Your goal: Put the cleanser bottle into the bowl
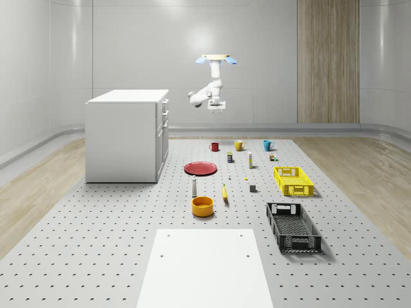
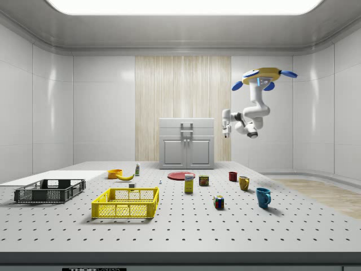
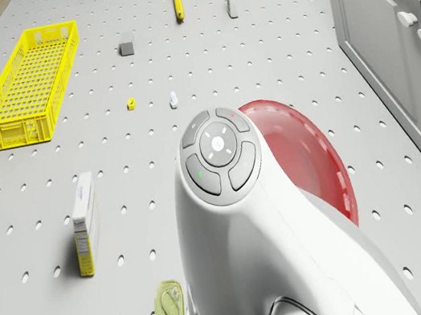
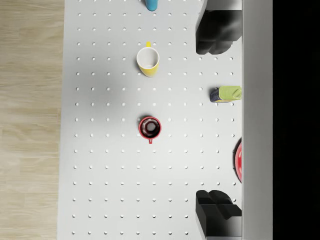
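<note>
The cleanser bottle [image 1: 194,187] is standing upright, long axis vertical, at 11 o'clock of the bowl [image 1: 202,206], just apart. The drone [image 1: 218,59] is hovering high over the mugs; its gripper [image 4: 218,123] is hanging wide open, holding nothing.

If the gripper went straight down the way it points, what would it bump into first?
Probably bare table close by the red mug. The gripper, fingers open, hangs high under the hovering drone; nothing lies between.

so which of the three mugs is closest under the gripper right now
The red mug: in the wrist view it sits midway between the open gripper's two fingers. The yellow mug lies farther off, the blue mug farthest.
</note>
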Controlling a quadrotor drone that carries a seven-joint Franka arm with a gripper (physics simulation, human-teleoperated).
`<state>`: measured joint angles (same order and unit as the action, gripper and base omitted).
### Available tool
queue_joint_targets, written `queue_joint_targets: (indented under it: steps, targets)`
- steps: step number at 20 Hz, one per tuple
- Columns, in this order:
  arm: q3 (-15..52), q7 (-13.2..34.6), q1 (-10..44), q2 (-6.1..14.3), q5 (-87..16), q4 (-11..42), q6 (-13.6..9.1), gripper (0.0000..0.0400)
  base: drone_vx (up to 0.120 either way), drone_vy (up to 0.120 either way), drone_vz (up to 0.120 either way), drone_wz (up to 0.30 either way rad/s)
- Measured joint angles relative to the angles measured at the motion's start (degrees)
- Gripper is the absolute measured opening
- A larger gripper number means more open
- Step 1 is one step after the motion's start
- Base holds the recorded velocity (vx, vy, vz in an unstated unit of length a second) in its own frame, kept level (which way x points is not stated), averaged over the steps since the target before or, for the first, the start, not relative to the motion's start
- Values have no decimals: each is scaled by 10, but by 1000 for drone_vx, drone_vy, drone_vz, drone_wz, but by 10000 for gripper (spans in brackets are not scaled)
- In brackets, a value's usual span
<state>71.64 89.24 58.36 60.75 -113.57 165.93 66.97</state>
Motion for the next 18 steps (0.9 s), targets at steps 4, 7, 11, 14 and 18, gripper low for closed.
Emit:
queue_joint_targets:
  steps: [4, 7, 11, 14, 18]
  targets:
    - [7, 9, 11, 14, 4, 0, 7, 400, 120, 0, 0, 0]
    - [12, 14, 17, 23, 8, -1, 13, 400, 120, 0, 0, 0]
    - [17, 19, 24, 36, 14, -2, 23, 400, 120, 0, 0, 0]
    - [20, 23, 27, 45, 18, -2, 31, 400, 120, 0, 0, 0]
    - [24, 27, 32, 57, 24, -3, 41, 400, 120, 0, 0, 0]
